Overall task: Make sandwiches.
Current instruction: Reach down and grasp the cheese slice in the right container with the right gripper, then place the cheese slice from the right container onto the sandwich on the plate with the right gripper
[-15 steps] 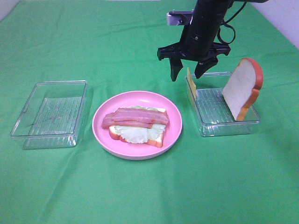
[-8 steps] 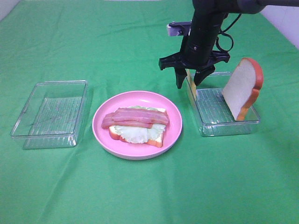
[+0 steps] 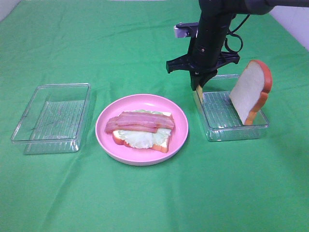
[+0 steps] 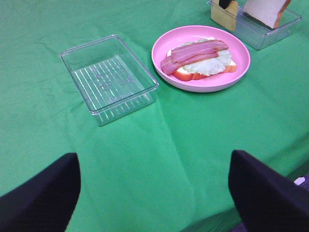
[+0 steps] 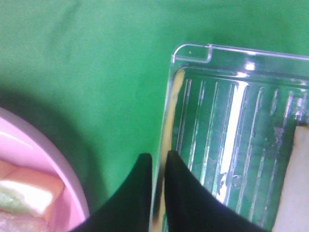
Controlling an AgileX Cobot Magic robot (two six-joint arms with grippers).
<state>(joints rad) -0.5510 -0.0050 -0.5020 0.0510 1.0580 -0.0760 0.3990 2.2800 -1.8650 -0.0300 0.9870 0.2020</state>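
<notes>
As its fingers (image 5: 186,193) pinch almost shut on the top edge of the yellow cheese square (image 5: 169,121), stood against the clear tray's (image 3: 236,131) wall for an easy grasp, the right gripper (image 3: 199,85) points straight down; the bacon-topped sandwich (image 3: 142,129) awaits on the pink plate (image 3: 104,137) just beside

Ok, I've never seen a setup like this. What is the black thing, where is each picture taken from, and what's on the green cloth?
It is a robot with two arms, each ending in a pincer-like gripper. One picture comes from a camera mounted high; the other two come from cameras on the arms' wrists. On the green cloth are a clear, empty left tray, a pink plate holding a half-built sandwich of bread, lettuce and bacon, and a right tray with a bread slice leaning in it. The right gripper is closed on a yellow cheese square standing at that tray's edge. The left gripper is open and holds nothing.
</notes>
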